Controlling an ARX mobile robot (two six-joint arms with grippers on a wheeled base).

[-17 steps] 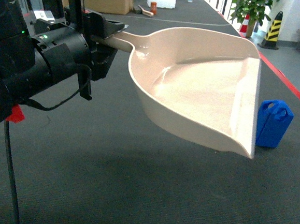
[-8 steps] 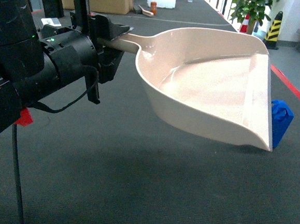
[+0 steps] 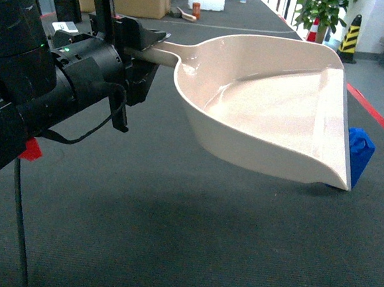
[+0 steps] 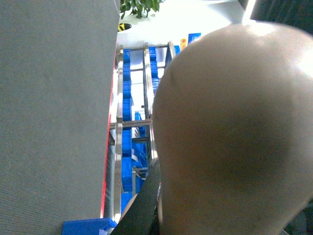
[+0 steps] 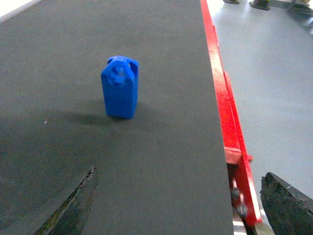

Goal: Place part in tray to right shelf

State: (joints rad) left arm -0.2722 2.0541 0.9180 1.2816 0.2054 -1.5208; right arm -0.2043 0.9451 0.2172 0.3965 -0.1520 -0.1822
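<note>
The left gripper [image 3: 141, 46] — black, blocky — has its fingers clamped on the long straight handle of the tray [image 3: 275, 103], a smooth, glossy beige plastic scoop with a curved back wall and a wide flat lip, held above the dark, finely ribbed surface [image 3: 158, 234]. The part [image 5: 120, 87], a bright-blue, matte, jug-shaped block with a hooked handle cut-out on top, stands upright on the surface near its red edge strip [image 5: 222, 93] — in the head view it peeks out just behind the tray's lip corner. The right gripper [image 5: 176, 205] shows only two dark finger tips, spread wide and holding nothing
</note>
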